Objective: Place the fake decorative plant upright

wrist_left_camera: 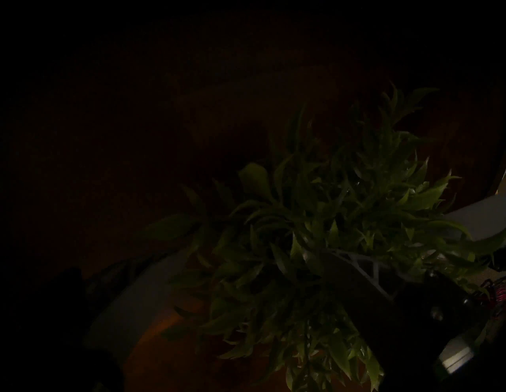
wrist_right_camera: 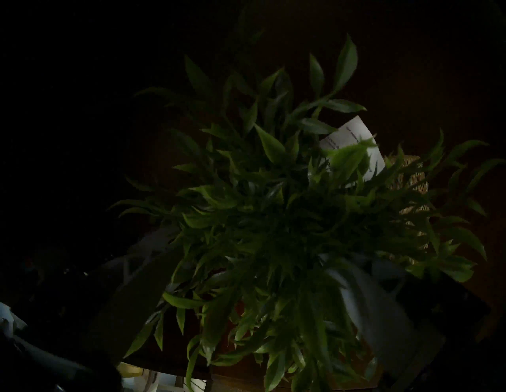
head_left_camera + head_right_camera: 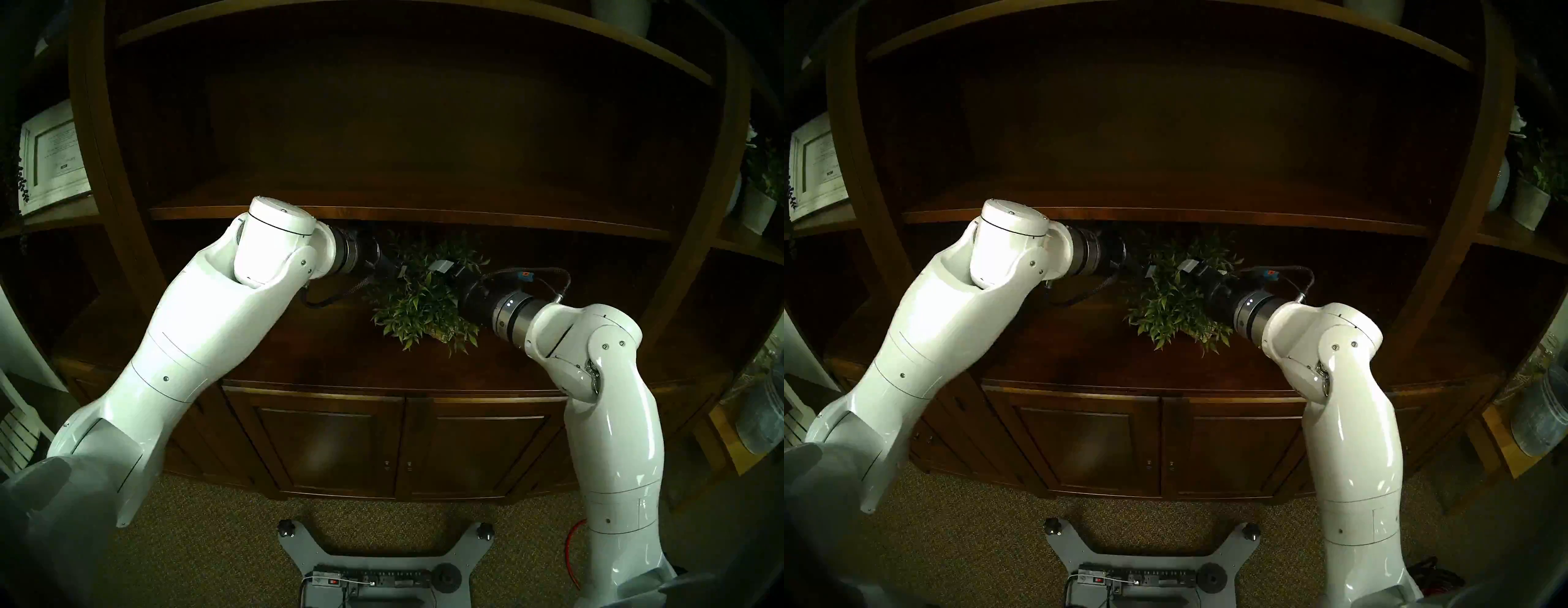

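While flanking the plant [image 3: 418,297], both arms level, converging.

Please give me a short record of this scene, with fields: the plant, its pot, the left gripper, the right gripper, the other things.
plant: fake decorative plant, green leafy bush on the dark wooden shelf, between both arms
pot: tan woven pot with a white tag; whether it stands upright cannot be told
left gripper: left gripper is among the leaves, open
right gripper: right gripper is open, fingers on both sides of the foliage
other things: framed picture far left, potted flowering plant far right
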